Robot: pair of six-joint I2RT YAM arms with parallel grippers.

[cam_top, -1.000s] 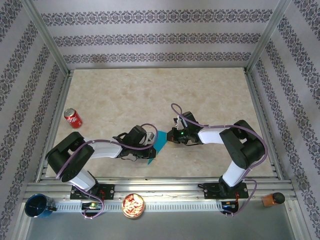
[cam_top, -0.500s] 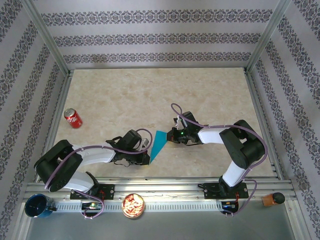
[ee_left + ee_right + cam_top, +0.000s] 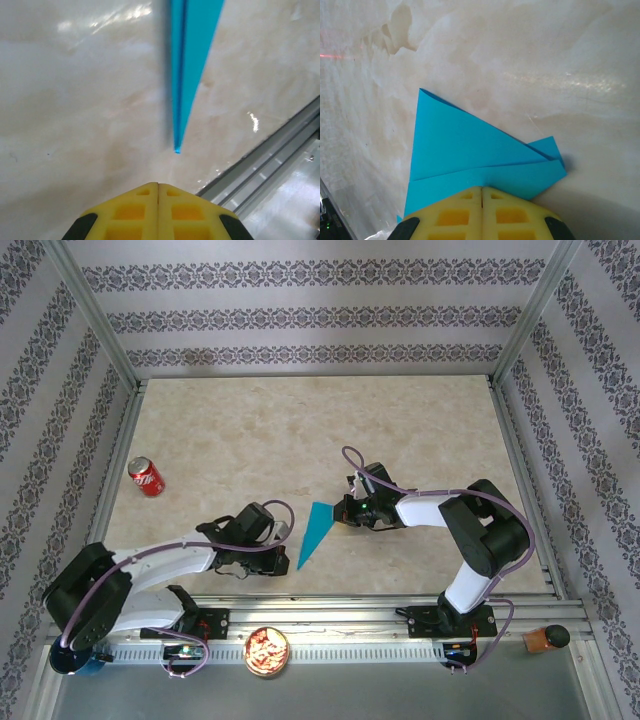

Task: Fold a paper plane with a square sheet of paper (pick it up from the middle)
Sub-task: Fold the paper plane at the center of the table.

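Observation:
The turquoise paper plane [image 3: 314, 532] is a narrow pointed dart with its tip toward the near table edge. My right gripper [image 3: 341, 512] is shut and presses on its wide rear end. In the right wrist view the folded layers [image 3: 465, 150] lie under the closed yellow fingertips [image 3: 482, 188]. My left gripper [image 3: 284, 558] is shut and holds nothing, a short way left of the dart's tip. In the left wrist view the closed yellow fingers [image 3: 158, 184] point at the plane [image 3: 187, 60], whose tip hangs just ahead of them over the table.
A red soda can [image 3: 146, 477] lies at the left of the marble table. A dark blue cup [image 3: 75, 652], a bowl of snacks [image 3: 267, 651] and a brown object [image 3: 545, 638] sit on the near rail. The aluminium edge rail [image 3: 270, 160] runs close to the plane's tip.
My left arm has drawn back to the left and toward the near edge, away from the plane, uncovering its pointed tip. The right gripper has stayed pressed down in place.

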